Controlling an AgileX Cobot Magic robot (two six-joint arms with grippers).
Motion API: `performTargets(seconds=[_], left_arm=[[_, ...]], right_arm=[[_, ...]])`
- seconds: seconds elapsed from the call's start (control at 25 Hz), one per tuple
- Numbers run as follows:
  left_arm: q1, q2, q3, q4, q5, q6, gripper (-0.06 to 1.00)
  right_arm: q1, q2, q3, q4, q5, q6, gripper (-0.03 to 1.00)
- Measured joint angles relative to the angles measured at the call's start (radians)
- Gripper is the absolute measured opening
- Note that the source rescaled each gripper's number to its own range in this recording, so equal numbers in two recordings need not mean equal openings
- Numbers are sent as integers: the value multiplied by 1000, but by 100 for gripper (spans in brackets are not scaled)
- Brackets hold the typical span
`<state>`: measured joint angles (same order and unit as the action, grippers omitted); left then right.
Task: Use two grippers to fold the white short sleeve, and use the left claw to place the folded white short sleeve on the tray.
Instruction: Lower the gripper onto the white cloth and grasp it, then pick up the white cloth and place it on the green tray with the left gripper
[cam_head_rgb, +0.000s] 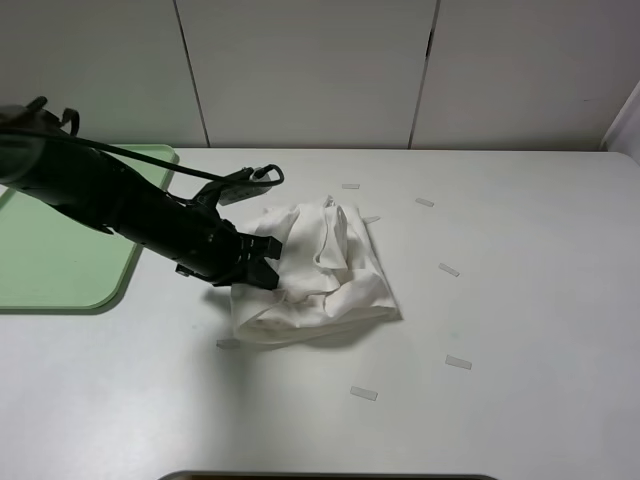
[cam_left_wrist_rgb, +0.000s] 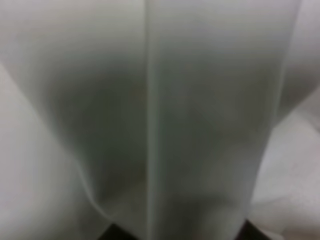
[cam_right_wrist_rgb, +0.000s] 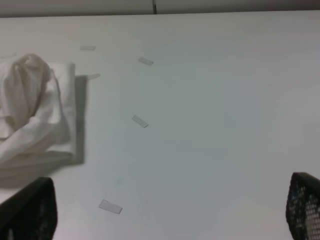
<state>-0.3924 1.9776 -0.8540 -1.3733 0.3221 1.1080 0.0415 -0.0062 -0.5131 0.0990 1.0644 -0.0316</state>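
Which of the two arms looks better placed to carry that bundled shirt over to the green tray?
The left. Its pincer is already at the white shirt, and the tray lies on its side. The right pincer stands open, apart from the shirt.

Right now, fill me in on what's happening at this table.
The left gripper has its jaws at the near-left edge of the bunched, folded white T-shirt, apparently closing on the cloth; its wrist view shows only white fabric. The shirt lies on the white table, right of the green tray, which holds nothing visible. The right gripper is open, off to the side.

White short sleeve (cam_head_rgb: 320, 270) bunched mid-table; green tray (cam_head_rgb: 60, 260) far left.
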Motion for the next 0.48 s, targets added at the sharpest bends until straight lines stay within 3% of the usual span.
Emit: performTargets(seconds=[0.08, 0.16, 0.2, 0.24, 0.32, 0.4, 0.48], left_arm=[[13, -60, 1, 184, -46, -61, 13], [45, -136, -6, 447, -67, -130, 13], [45, -136, -6, 447, -67, -130, 13], [65, -174, -16, 609, -58, -194, 13], [91, -211, -28, 819, -37, -276, 13], [129, -257, -45, 1109, 16, -444, 13], [178, -273, -60, 1348, 60, -600, 13]], right_arm=[[0, 0, 0, 0, 0, 0, 100], [0, 0, 0, 0, 0, 0, 100], [0, 0, 0, 0, 0, 0, 100], [0, 0, 0, 0, 0, 0, 100], [0, 0, 0, 0, 0, 0, 100], [0, 0, 0, 1, 0, 0, 100], [0, 0, 0, 1, 0, 0, 100]])
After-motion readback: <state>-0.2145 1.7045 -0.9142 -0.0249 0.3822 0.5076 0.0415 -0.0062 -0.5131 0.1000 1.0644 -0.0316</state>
